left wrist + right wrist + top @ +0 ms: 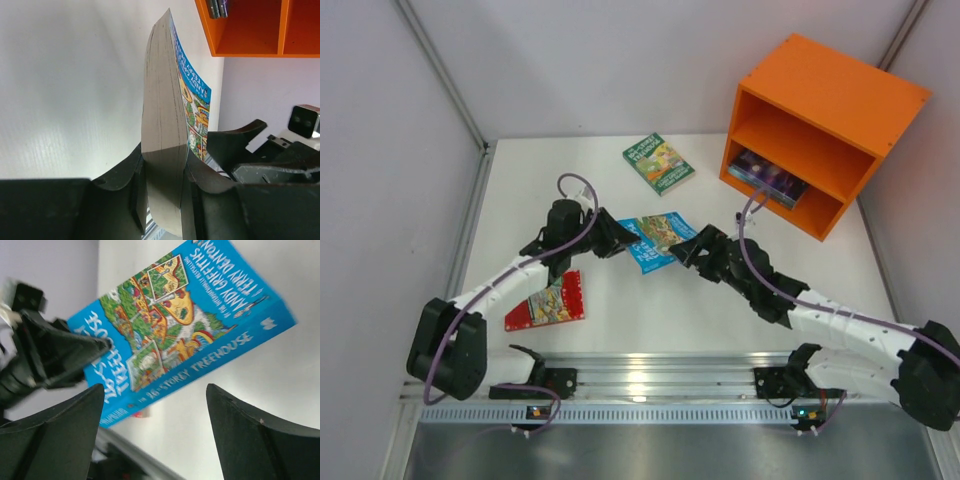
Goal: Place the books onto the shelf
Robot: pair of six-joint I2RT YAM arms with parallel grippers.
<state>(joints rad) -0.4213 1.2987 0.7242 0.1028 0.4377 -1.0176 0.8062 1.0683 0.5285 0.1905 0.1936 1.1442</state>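
Left tool (pixel 163 172) grips the bright blue book (pixel 185 315), right tool (pixel 155 390) wide beside it; green book (pixel 658 163), red book (pixel 548 302) nearby.

The middle book (pixel 658 240) is sitting in the left tool (pixel 620 240), just ahead of the right tool (pixel 692 247). The near book (pixel 548 303) is lying on the tabletop (pixel 650 310) to the left of the left tool, and the far book (pixel 658 163) is lying beyond it. The shelf (pixel 830 95) is standing beyond the right tool.
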